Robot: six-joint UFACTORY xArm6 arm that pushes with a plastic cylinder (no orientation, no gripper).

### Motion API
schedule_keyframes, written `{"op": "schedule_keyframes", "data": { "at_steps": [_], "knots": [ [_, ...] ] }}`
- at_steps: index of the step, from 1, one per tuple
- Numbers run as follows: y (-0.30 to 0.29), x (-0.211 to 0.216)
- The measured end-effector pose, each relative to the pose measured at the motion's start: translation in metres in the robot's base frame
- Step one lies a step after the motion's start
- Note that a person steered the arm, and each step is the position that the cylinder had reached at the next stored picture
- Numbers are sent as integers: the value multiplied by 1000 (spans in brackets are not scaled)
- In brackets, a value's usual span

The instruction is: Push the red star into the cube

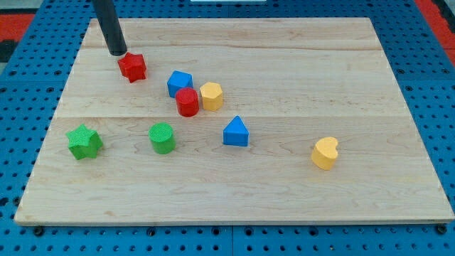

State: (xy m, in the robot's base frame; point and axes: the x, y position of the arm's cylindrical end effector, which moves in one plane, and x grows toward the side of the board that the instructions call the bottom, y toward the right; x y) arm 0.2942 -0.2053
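The red star [132, 67] lies on the wooden board [298, 78] at the upper left. My tip [117, 52] is just up and left of the star, touching or nearly touching it. The blue cube [179, 83] sits to the lower right of the star, a short gap away. Against the cube's lower right side stand a red cylinder [188, 102] and a yellow block [211, 95].
A green star [84, 141] and a green cylinder [162, 137] lie at the lower left. A blue triangle block [236, 132] is at the middle. A yellow heart [325, 153] is at the lower right. Blue pegboard surrounds the board.
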Motion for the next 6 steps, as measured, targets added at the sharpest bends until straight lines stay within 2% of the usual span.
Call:
{"op": "schedule_keyframes", "data": {
  "at_steps": [2, 6],
  "knots": [
    [43, 64],
    [55, 67]
  ]
}}
